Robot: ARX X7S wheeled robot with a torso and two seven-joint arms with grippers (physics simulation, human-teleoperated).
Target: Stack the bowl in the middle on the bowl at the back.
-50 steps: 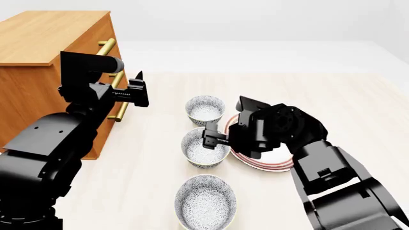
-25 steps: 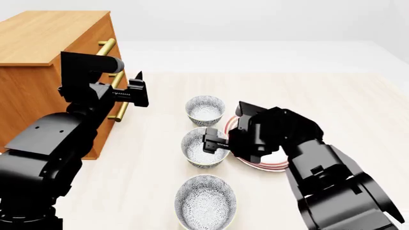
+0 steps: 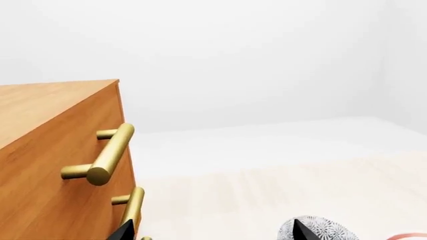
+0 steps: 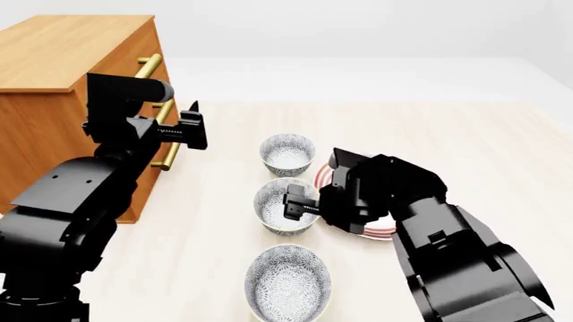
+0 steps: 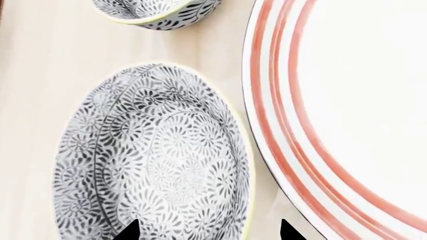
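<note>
Three speckled bowls stand in a row on the table. The bowl in the middle [image 4: 271, 208] [image 5: 153, 155] lies between the bowl at the back [image 4: 288, 153] [image 5: 157, 10] and a front bowl [image 4: 288, 278]. My right gripper [image 4: 294, 204] [image 5: 207, 234] is open and straddles the middle bowl's right rim. One fingertip is over the inside, and the other is over the gap beside the plate. My left gripper [image 4: 192, 126] [image 3: 212, 232] hangs open and empty, raised by the cabinet handles.
A white plate with red rings [image 4: 383, 230] [image 5: 347, 100] lies right of the middle bowl, largely under my right arm. A wooden cabinet [image 4: 54, 74] [image 3: 47, 165] with brass handles [image 3: 110, 155] stands at the left. A patterned bowl [image 3: 327, 229] peeks in low in the left wrist view.
My right gripper has come lower and nearer, settling over the middle bowl's right rim, and the arm now covers more of the plate. The left arm has stayed put.
</note>
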